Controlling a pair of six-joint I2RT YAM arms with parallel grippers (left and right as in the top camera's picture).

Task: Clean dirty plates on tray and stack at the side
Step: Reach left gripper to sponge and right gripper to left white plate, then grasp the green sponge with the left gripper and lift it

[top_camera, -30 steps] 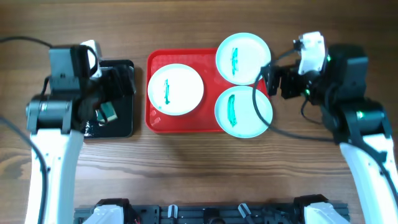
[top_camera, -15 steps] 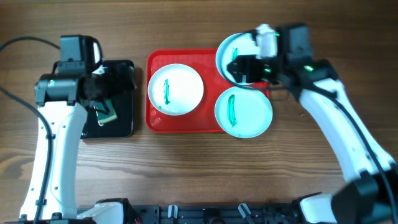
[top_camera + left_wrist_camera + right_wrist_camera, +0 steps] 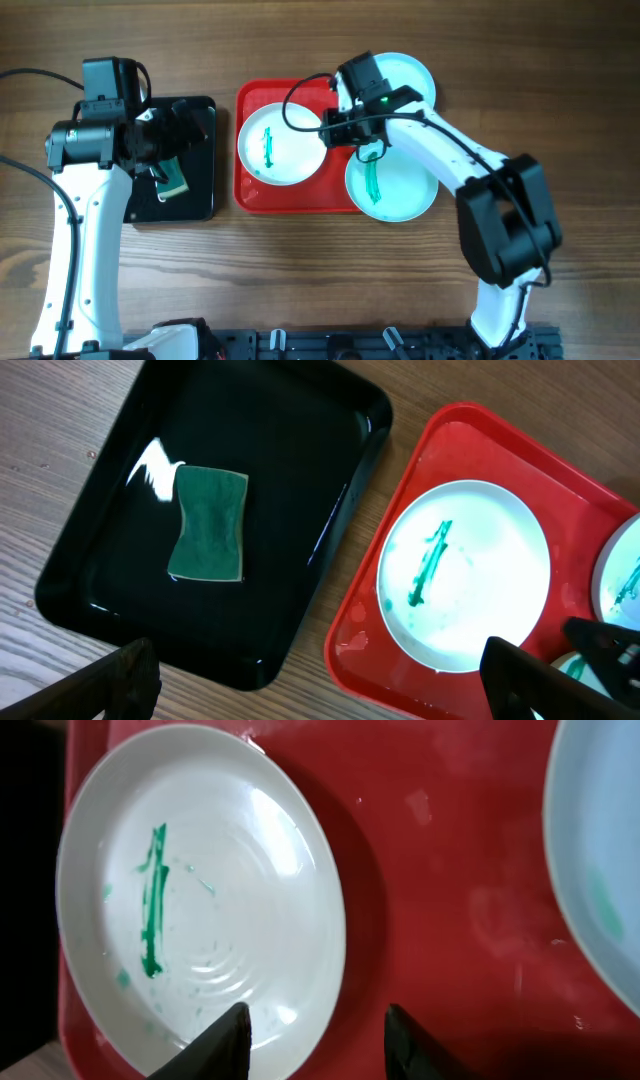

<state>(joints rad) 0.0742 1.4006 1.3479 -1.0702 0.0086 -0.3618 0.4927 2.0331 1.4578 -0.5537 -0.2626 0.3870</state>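
The white plate (image 3: 280,143) lies on the left of the red tray (image 3: 300,200), with a green smear left of its middle. Two pale aqua plates sit on the tray's right: the far one (image 3: 410,75) is partly hidden by my right arm, and the near one (image 3: 395,185) carries a green streak. My right gripper (image 3: 330,130) is low over the white plate's right rim. In the right wrist view its jaws (image 3: 320,1040) are apart, one finger over the white plate (image 3: 200,890), the other over the tray (image 3: 450,870). My left gripper (image 3: 185,130) hangs wide open above the black tray (image 3: 200,205).
A green sponge (image 3: 208,523) lies in the black tray (image 3: 300,440), left of the red tray (image 3: 360,650). Bare wooden tabletop surrounds both trays. A rail with mounts runs along the near table edge (image 3: 340,340). A cable trails at the far left (image 3: 30,72).
My right arm has swung from the table's right side across the tray to the white plate's right rim, its jaws narrowing. The left arm shifted only slightly over the black tray.
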